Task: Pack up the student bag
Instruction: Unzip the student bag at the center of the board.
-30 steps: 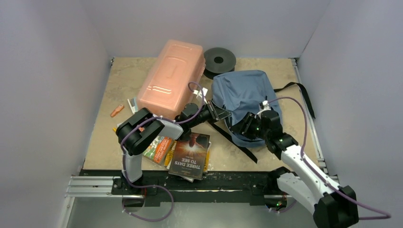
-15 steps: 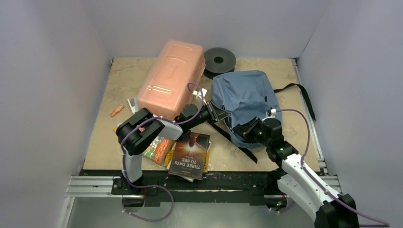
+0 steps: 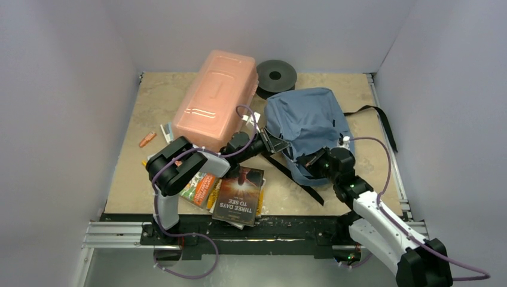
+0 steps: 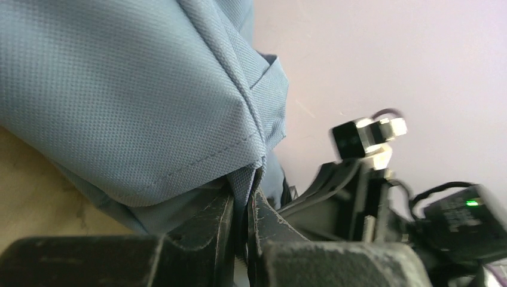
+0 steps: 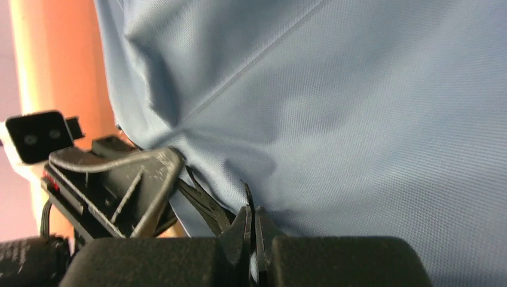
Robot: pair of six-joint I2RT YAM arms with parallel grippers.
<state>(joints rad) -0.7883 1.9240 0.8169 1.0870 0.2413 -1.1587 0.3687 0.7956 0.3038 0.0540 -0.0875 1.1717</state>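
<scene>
Blue-grey fabric, soft and limp: the student bag (image 3: 308, 122) lies flat on the right half of the table (image 3: 155, 113), just beside the pink box (image 3: 215, 98), with its black straps (image 3: 383, 124) trailing to the right. I judge it light and floppy, so it will sag and fold wherever it is lifted. The stitched seams and the dark zipper edge look like the firmer places to grip, and 2 holds pulled apart would likely be needed to spread the mouth.

A stack of books (image 3: 239, 192) lies near the arm bases, left of the bag. The left gripper (image 3: 276, 145) is clamped on the bag's near-left edge, and the right gripper (image 3: 306, 160) is pinched on its near edge.

The top view shows only where these 2 meet the bag. The left wrist view shows a cloth fold caught between the closed fingers (image 4: 203, 224). The right wrist view shows the jaws nearly touching around dark trim and fabric, with the other gripper just beside.
</scene>
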